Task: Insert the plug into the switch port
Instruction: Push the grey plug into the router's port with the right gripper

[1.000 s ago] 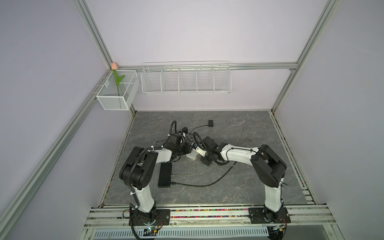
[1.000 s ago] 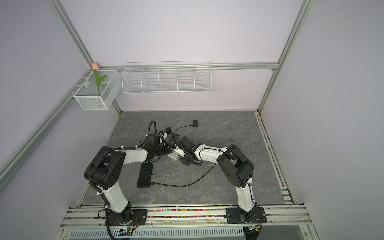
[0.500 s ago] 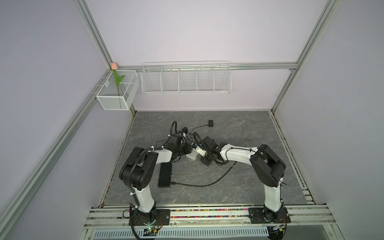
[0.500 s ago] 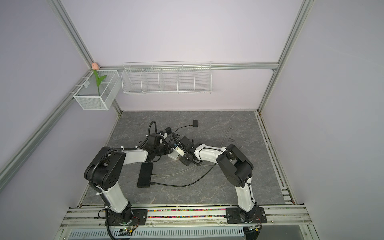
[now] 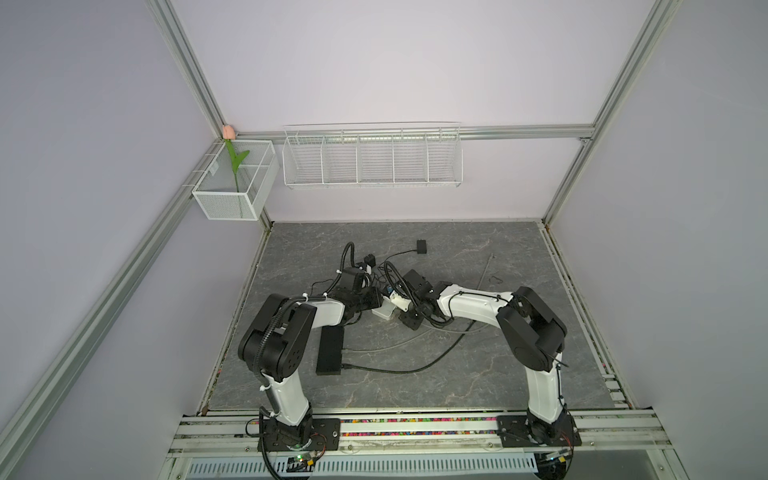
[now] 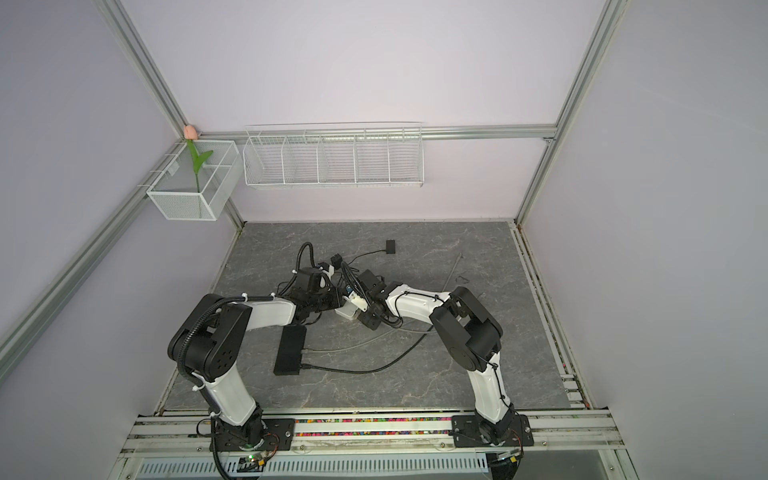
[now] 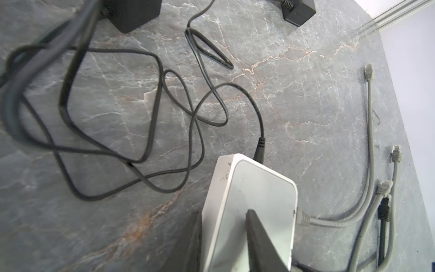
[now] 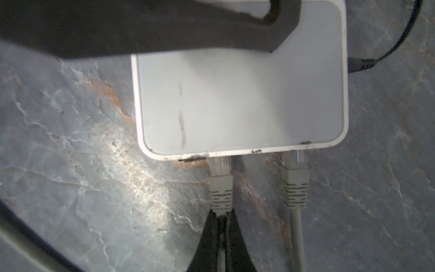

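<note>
The switch [image 8: 235, 99], a white box, lay near the middle of the grey marbled table [image 5: 457, 374]. It was close to a long black box [image 5: 330, 349] that had two cables running from its side. In both top views the two arms reached in to the switch from opposite sides. The left gripper [image 7: 223, 214] was clamped on the switch, with one finger across its top face and the other along its side. The right gripper [image 8: 221, 226] was pinched tight on the tail of the plug [image 8: 220, 181], a grey-booted network connector whose cable ran back between the fingers. The plug pointed straight at the switch's port edge, its clear tip touching that edge; how far in it sat could not be told. A second plug [image 8: 295, 181] of the same kind stood just beside it at the same edge. A black power lead [image 8: 360, 64] entered the adjoining side.
</note>
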Available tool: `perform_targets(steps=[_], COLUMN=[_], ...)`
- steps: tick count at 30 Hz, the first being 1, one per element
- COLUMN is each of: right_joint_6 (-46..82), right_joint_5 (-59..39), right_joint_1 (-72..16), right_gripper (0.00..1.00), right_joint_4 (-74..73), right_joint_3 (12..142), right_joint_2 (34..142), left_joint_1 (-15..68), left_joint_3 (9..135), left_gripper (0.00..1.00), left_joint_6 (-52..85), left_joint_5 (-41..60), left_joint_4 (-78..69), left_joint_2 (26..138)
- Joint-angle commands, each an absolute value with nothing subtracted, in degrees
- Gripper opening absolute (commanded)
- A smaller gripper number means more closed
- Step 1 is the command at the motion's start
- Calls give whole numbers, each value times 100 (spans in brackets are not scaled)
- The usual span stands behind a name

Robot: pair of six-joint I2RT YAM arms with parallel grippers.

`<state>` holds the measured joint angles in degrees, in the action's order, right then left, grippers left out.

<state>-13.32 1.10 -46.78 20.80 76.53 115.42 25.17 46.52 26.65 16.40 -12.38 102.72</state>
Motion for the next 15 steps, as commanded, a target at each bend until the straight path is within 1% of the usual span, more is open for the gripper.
perform_targets(steps=[1, 7, 15], right_joint_6=[-1502, -1457, -1188], right_joint_5=[-630, -829, -993], right_joint_1=[-4770, -4729, -4711], right_gripper=[6, 6, 7], right_joint_4=[-22, -131, -656], right_joint_3=[8182, 8492, 8591], right_joint_2=[11675, 11854, 11850], left_joint_1=[3004, 3093, 3336], left_joint_3=[4377, 4400, 4262], left_gripper=[30, 29, 29], left_joint_6=[2585, 2531, 2588], left_joint_5=[2808, 2899, 2863], left_joint_4=[-352, -316, -436], left_joint_2=[10487, 10527, 10539])
